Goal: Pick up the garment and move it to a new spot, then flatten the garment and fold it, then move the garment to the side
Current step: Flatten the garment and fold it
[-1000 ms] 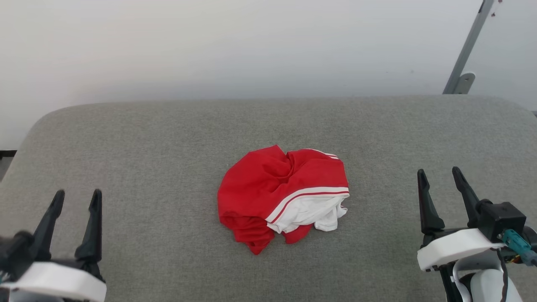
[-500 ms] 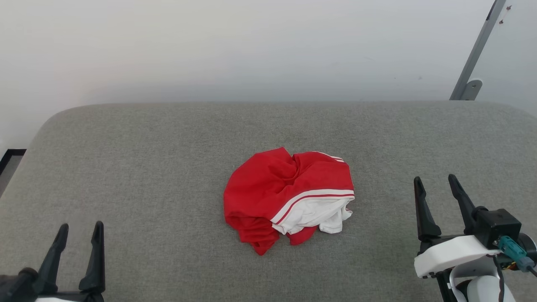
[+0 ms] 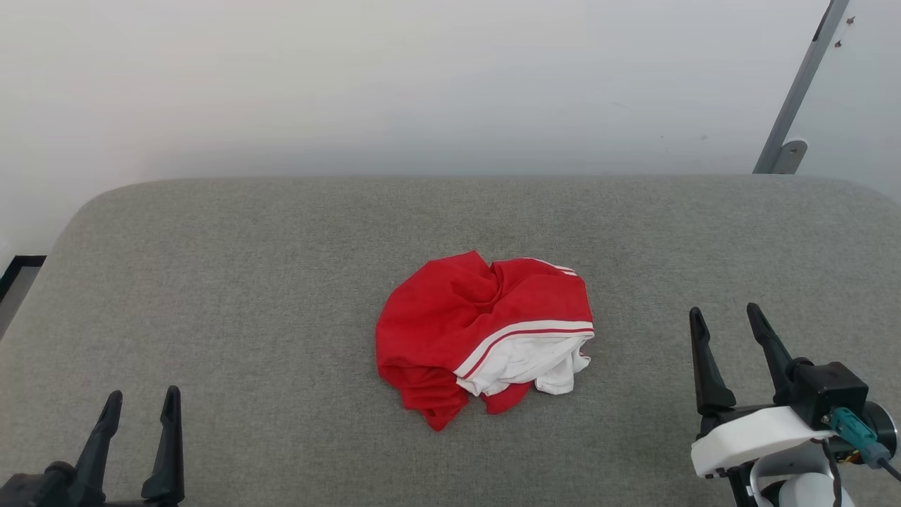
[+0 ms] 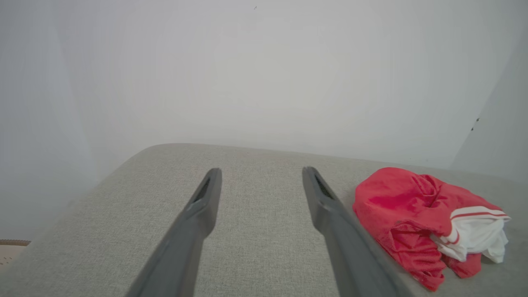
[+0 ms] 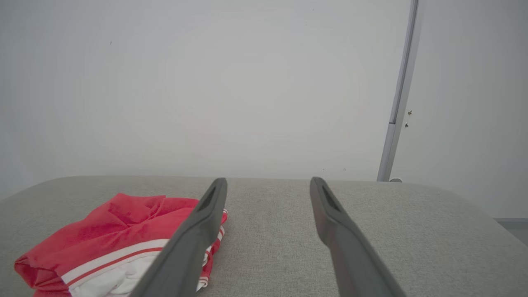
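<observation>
The left tool and the right tool, two in all, both have their fingers spread and hold nothing. They sit low at either side, well apart from the one shirt. The shirt lies bunched in the middle of the grey worktop, the heap slightly wider across than deep, with a white sleeve on the right tool's side. Folds hide its front, and which end is the neck cannot be told. The head view's lower edge cuts off the left tool's body.

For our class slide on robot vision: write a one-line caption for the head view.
Crumpled garment on grey cushion, open left gripper and open right gripper poised either side.
</observation>
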You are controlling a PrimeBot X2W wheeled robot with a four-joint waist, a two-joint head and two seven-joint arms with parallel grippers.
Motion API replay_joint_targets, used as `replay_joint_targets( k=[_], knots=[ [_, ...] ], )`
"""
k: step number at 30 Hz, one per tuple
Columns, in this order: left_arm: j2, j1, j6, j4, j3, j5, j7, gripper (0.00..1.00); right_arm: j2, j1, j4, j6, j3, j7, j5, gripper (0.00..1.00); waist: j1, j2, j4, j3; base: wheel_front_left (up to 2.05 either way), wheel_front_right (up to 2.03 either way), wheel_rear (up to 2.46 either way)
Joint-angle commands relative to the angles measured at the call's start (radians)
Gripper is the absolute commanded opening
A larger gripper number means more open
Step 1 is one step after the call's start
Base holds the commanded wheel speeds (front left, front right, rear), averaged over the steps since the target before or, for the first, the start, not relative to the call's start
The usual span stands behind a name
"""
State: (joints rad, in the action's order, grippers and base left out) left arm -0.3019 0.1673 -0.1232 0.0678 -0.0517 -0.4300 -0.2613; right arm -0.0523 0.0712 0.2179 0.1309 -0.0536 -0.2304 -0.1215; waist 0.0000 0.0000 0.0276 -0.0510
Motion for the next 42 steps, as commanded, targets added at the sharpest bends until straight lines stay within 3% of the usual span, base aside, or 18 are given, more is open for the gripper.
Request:
replay_joint_targets(
  k=[1,14,21,31,42],
  knots=[
    [0.004,-0.008,-0.002,0.0,-0.005,0.007,-0.005,1.0,0.002,-0.007,0.001,0.0,0.003,-0.008,0.004,1.0,0.0,0.0,-0.001,0.0,0.0,0.0,0.0],
    [0.011,-0.007,-0.007,-0.007,0.003,0.022,-0.005,1.0,0.002,-0.013,0.007,0.0,0.021,-0.001,-0.019,1.0,0.0,0.0,-0.003,0.002,0.0,0.0,0.0],
    [0.007,-0.015,-0.007,-0.013,0.015,0.025,-0.005,1.0,0.001,0.002,0.019,0.0,0.091,0.058,-0.033,1.0,0.0,0.0,0.013,0.006,0.0,0.0,0.0],
    [-0.012,-0.043,-0.008,-0.018,0.06,0.014,-0.005,1.0,-0.074,0.085,0.087,0.0,0.288,0.299,-0.117,1.0,0.0,0.0,0.085,0.037,0.0,0.0,0.0],
    [-0.014,-0.11,-0.008,-0.015,0.119,-0.004,-0.005,1.0,-0.127,0.218,0.19,0.0,0.33,0.553,-0.155,1.0,0.0,0.0,0.176,0.116,0.0,0.0,0.0]
  ],
)
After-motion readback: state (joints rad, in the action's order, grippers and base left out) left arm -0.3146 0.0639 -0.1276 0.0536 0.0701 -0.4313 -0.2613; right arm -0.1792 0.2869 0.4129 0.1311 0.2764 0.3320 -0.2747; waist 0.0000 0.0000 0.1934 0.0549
